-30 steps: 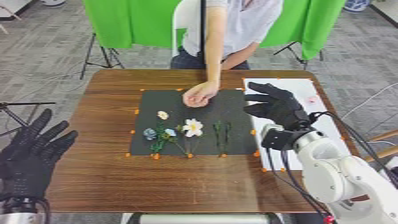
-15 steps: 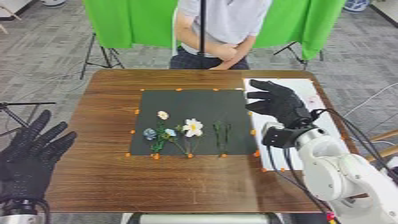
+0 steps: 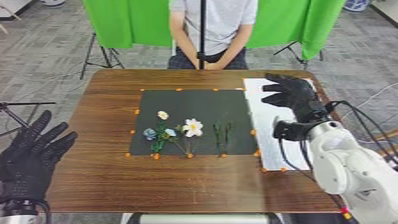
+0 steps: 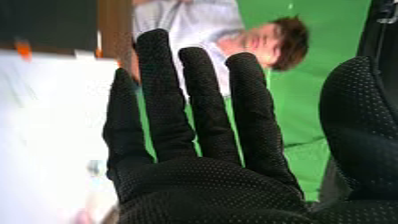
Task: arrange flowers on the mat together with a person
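Brown table (image 3: 178, 185), flowers (image 3: 193, 128) on mat (image 3: 200, 104), right hand (image 3: 296, 96) over white sheet (image 3: 269, 127)

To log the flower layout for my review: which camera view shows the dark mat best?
The head view: it shows the mat whole, from above, with the flowers on it. The right wrist view catches a part of it, cut off by the picture's edge, beside the white sheet.
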